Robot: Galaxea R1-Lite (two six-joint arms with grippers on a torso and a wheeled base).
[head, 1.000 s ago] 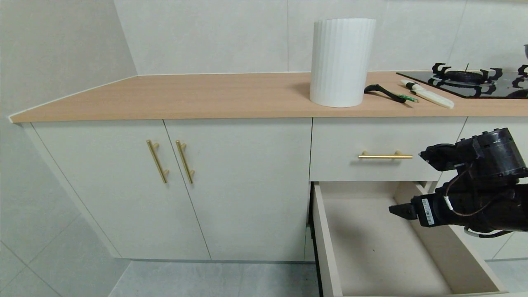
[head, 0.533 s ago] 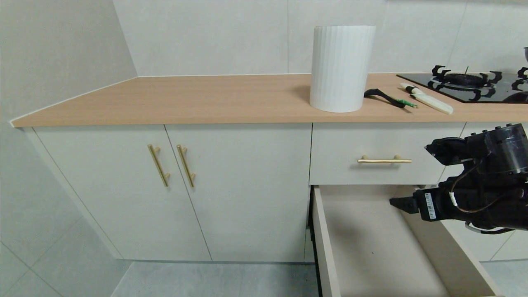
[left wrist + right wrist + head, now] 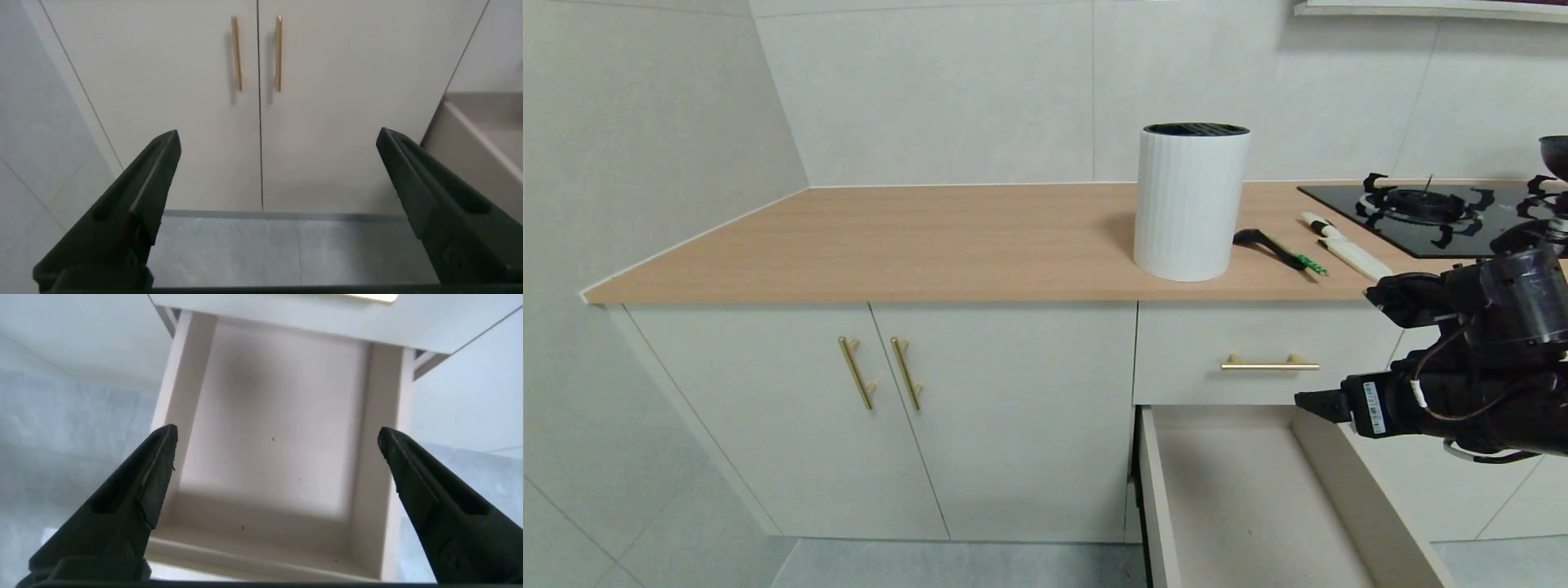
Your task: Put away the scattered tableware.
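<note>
Right end effector [image 3: 1335, 347] hangs low, in front of the top drawer [image 3: 1217, 343] and above the open bottom drawer [image 3: 1161, 498]. Fingers spread wide, nothing btwn them. Its wrist cam looks straight down into that drawer. Left end effector [image 3: 278, 188] is also wide and holding nothing, facing the 2 cupboard doors [image 3: 343, 106] w/ their gold handles.

Tableware's up on the desk [image 3: 931, 237], untouched. Black spoon [image 3: 1267, 247] w/ green on its handle lies just beside the white ribbed holder [image 3: 1191, 204]. Pale knife [image 3: 1343, 249] is near it on the hob side, apart from the spoon and short of the hob [image 3: 1421, 208]. 2 items, both lying flat.

Where are we? Early, I'd say: storage is open and ready, 0 items put away, pick not yet begun.

Nxt move prob calls for the right arm to lift above desk height, cross the front edge and come down on the spoon's handle. It's thin and flat on the surface, so the fingers need narrowing and lining up across it. Holder's close on 1 side, so mind the clearance. Can't tell for sure whether items go in the drawer or the holder's slotted top, but the open drawer points to the drawer.
</note>
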